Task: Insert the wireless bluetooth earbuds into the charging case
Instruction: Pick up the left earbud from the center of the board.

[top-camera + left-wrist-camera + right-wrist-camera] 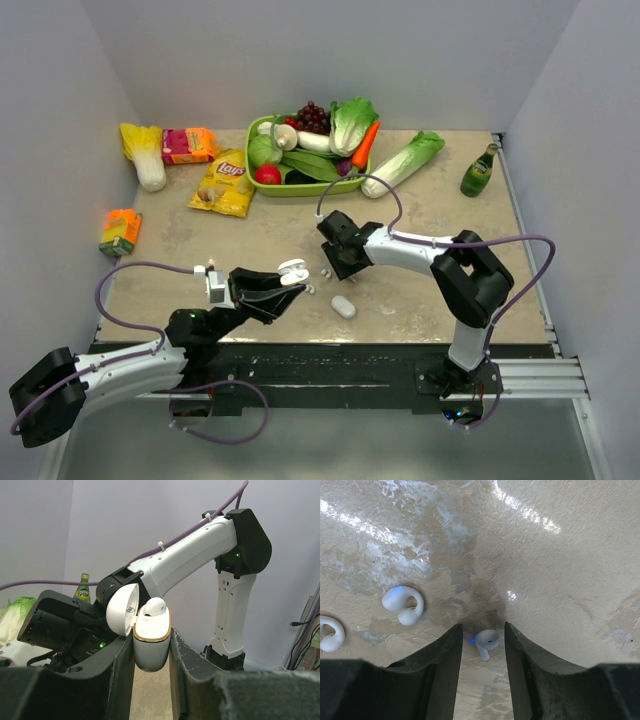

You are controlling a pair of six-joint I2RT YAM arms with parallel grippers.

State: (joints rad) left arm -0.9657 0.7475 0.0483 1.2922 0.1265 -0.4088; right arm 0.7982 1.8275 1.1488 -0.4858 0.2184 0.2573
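Right pincer (482,626), wrist view: black fingers spread, one standing to each side of a small glossy white plastic earbud with a short stem (486,641), and neither touches it. This stemmed earbud lies on the mottled beige tabletop (560,570) with a blue light at its left edge. To its left, outside the fingers, lie two hook-shaped white earbuds (402,604), one of them cut by the frame edge. Only this view resolves their shapes.

Left pincer (150,636), wrist view: fingers pressed onto the sides of a white, gold-rimmed charging case (150,655), held upright with its round lid (122,612) swung open to the left. One rounded white earbud (152,607) sits in the case's mouth, a detail the overhead view does not resolve. Behind it stand the right arm's white links (190,560) and a green glass bottle (82,587).

Overhead view: the left pincer (290,278) holds the open case (293,268) just beside the right pincer (335,262), which points down at the table. A second, closed white oval case (343,306) lies near both. Well apart, at the far side, sit a green tray of vegetables (310,190), a yellow crisp bag (225,183) and the bottle (479,172).
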